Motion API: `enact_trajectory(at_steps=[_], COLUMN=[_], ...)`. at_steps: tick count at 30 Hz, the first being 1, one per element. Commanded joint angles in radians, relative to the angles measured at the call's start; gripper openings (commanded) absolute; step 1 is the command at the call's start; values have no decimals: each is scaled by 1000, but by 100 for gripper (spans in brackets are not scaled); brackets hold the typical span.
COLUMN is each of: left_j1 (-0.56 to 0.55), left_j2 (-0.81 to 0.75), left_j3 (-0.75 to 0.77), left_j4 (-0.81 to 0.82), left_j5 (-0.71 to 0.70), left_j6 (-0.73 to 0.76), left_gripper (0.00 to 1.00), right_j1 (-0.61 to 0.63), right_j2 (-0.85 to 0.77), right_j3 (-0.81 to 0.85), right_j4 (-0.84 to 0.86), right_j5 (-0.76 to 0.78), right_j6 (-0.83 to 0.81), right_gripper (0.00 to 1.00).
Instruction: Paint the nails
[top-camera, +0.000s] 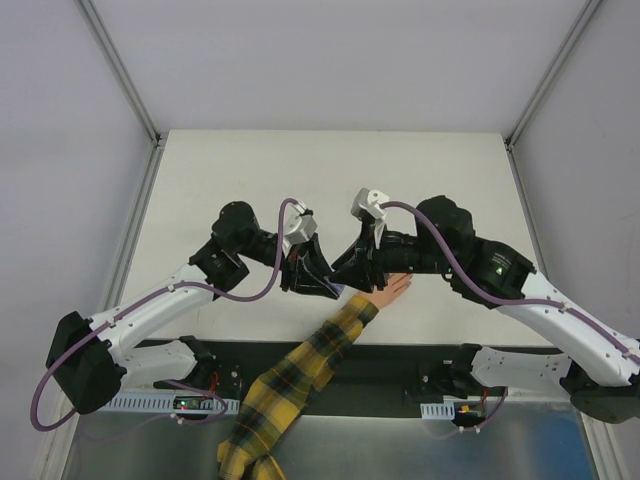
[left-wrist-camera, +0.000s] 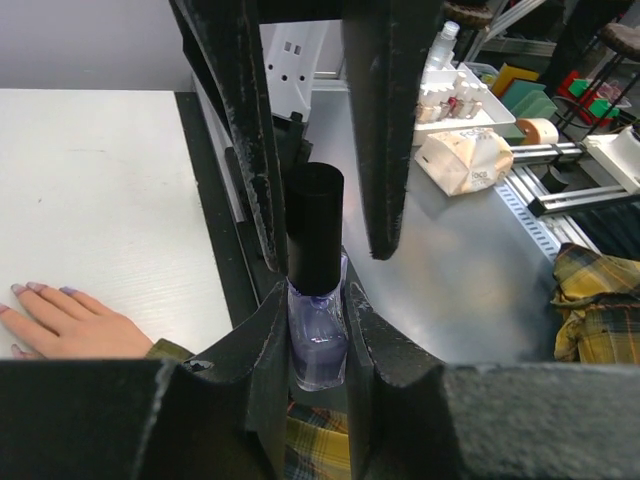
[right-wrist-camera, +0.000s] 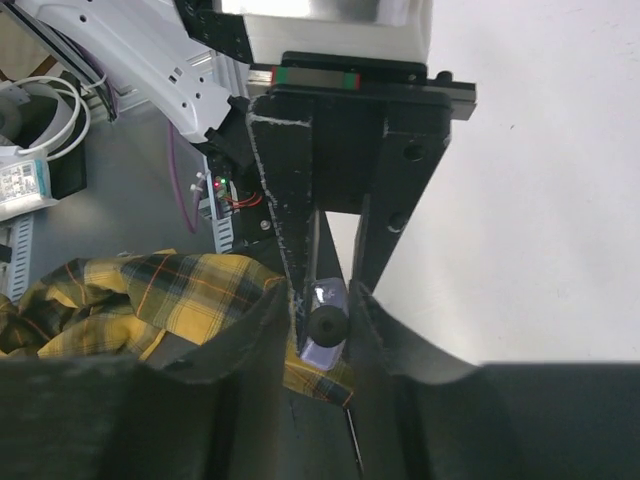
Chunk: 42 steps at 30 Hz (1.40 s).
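Pale lilac nails (left-wrist-camera: 40, 288) on a peach hand flat on the table

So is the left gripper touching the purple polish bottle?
Touching. In the left wrist view the left gripper has both fingers pressed against the sides of the purple bottle.

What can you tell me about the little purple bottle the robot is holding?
The nail polish bottle is small, with a clear body that looks like glass and holds pale purple polish. A tall, round black cap sits on top. It stands upright in the left wrist view, pinched at its body by the left gripper, above the table's near edge. In the right wrist view the right gripper has its fingers on either side of the cap. Just below lies a yellow-and-black plaid sleeve.
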<state>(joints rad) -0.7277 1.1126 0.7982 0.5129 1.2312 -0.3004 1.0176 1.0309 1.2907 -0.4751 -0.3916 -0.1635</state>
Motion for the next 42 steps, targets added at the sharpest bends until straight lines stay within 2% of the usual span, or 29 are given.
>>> enact_trajectory(at_steps=[1, 2, 6, 9, 12, 13, 15, 16, 17, 19, 22, 27, 28, 29, 33, 40, 41, 42], left_j1=[-6, -6, -4, 5, 19, 22, 25, 25, 25, 25, 25, 24, 24, 24, 25, 24, 25, 25], left_j2=[-16, -20, -40, -60, -95, -108, -144, -157, -169, -192, -204, -192, -191, -186, -151, -143, -151, -157], left_j3=[32, 30, 32, 30, 21, 15, 6, -7, -13, -22, -30, -21, -16, -13, 12, 26, 26, 22], left_j4=[70, 69, 10, -45, -95, -135, -172, -183, -186, -188, -188, -198, -200, -206, -241, -263, -264, -266], left_j5=[21, 11, -47, -142, -315, -431, -536, -586, -645, -673, -703, -684, -678, -671, -624, -601, -614, -621], left_j6=[3, 3, 52, 93, 145, 161, 208, 217, 225, 239, 247, 248, 247, 245, 239, 242, 247, 248], left_gripper=[0, 0, 0, 0, 0, 0, 0, 0, 0, 0, 0, 0, 6, 27, 57, 68, 83, 89], right_j1=[-2, -4, -4, 7, 61, 85, 188, 229, 286, 317, 331, 331, 331, 331, 322, 205, 187, 165], right_j2=[3, 4, 6, 6, -2, -3, 20, 43, 76, 106, 139, 132, 112, 100, 38, -78, -103, -117], right_j3=[-16, -21, -47, -79, -128, -139, -151, -143, -136, -145, -117, -109, -128, -136, -156, -211, -220, -253], right_j4=[55, 59, 84, 110, 167, 191, 190, 125, 100, 102, 110, 147, 165, 182, 176, 145, 138, 129], right_j5=[-89, -89, -72, 8, 190, 376, 680, 985, 1073, 1184, 1182, 1149, 1142, 1136, 1177, 1221, 1235, 1275], right_j6=[-10, -2, 21, 53, 94, 143, 227, 380, 440, 545, 550, 446, 432, 412, 366, 338, 341, 347], right_gripper=[27, 24, 3, 1, 1, 1, 1, 0, 0, 0, 0, 0, 0, 0, 0, 0, 0, 0])
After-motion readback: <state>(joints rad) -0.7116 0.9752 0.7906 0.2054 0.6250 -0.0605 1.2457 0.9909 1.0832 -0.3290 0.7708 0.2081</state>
